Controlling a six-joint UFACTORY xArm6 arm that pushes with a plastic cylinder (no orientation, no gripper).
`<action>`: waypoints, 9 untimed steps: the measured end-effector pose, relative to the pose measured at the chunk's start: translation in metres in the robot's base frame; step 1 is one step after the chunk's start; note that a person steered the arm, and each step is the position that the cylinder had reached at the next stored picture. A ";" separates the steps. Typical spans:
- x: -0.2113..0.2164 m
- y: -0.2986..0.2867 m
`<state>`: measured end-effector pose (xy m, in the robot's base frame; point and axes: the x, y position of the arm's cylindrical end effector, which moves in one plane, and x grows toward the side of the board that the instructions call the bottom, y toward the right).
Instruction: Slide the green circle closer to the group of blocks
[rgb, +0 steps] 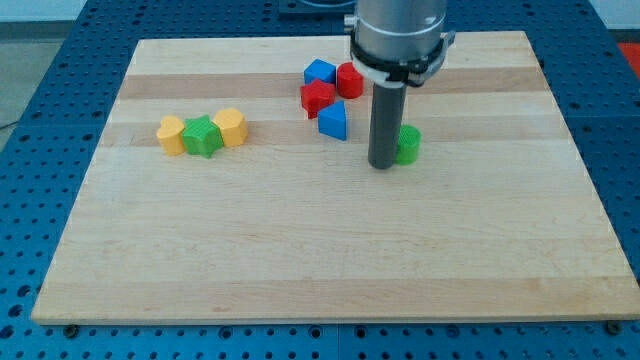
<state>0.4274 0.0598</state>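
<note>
The green circle (408, 145) sits on the wooden board (330, 250), right of centre. My tip (383, 165) stands just to its left, touching or nearly touching it, and the rod hides its left edge. A group of blocks lies up and to the left of it: a blue block (319, 72), a red block (349, 80), a red block (317, 98) and a blue block (333, 121). The nearest one, the lower blue block, is a short way to the left of my tip.
At the view's left a row of three touching blocks lies on the board: a yellow block (171, 135), a green star (202, 137) and a yellow block (230, 128). The board's right edge (585, 190) runs beyond the green circle.
</note>
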 end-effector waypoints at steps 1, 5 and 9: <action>-0.025 0.000; 0.016 0.062; -0.023 0.006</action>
<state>0.4044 0.0654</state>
